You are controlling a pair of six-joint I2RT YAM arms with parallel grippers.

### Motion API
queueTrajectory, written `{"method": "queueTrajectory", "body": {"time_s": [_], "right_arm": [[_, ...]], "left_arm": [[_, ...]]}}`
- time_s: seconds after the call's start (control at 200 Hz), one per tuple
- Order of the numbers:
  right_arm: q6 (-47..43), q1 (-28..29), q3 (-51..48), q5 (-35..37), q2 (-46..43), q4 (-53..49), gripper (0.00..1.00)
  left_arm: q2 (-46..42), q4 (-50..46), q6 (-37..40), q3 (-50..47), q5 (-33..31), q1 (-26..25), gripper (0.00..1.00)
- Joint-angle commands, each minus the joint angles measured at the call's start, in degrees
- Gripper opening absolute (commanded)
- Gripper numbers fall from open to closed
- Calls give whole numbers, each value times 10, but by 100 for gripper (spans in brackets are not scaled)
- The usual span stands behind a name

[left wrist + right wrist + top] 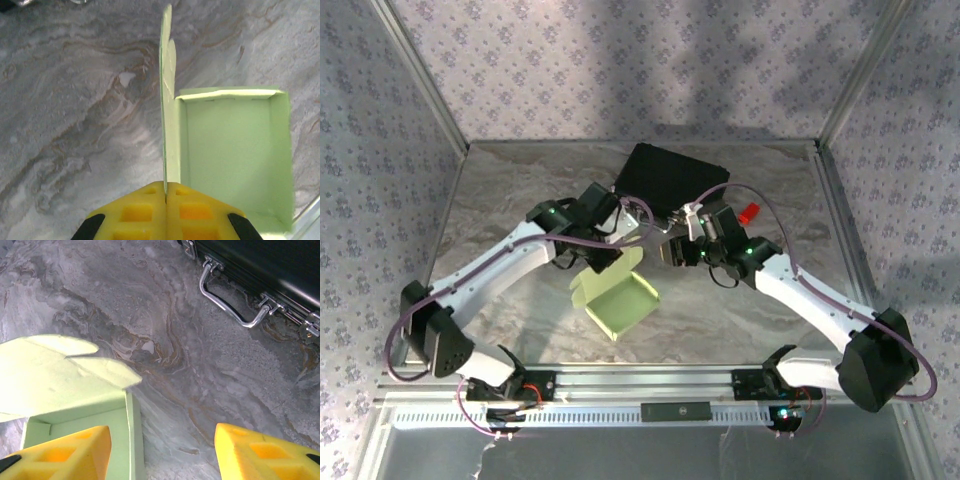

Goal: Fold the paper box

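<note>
The pale green paper box (622, 302) sits on the marble table as a shallow open tray, with its lid flap (169, 100) standing upright. My left gripper (166, 192) is shut on the upper edge of that flap, yellow fingers pressed together with the thin card between them. In the top view the left gripper (608, 256) is at the box's far left corner. My right gripper (162, 455) is open at the box's (75, 390) far right corner. Both of its fingers (60, 455) are clear of the box's inside, over bare table, and the side wall stands untouched.
A black hard case (670, 178) with a metal handle (230, 305) and latches lies just behind the box. A small red object (750, 212) sits beside the right arm. Marble tabletop (520, 190) is bounded by patterned walls and a metal rail in front.
</note>
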Motion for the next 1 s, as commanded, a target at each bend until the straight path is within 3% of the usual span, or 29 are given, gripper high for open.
{"method": "queueTrajectory", "body": {"time_s": [0.0,0.23,0.41,0.64,0.86,0.994], "right_arm": [[-33,-2,26,-32,5,-30,64],[-78,-9,33,-32,26,-38,65],[-150,-8,32,-33,49,-4,65],[-261,-18,16,-69,100,60,57],[-289,-27,57,-147,143,38,52],[-294,-11,56,-155,135,35,52]], "left_arm": [[20,-36,64,48,54,16,0],[35,-21,134,76,96,32,0],[75,-68,189,121,124,38,0],[90,-90,233,137,153,52,0],[87,-80,266,129,159,62,0],[99,-79,275,132,145,65,0]]}}
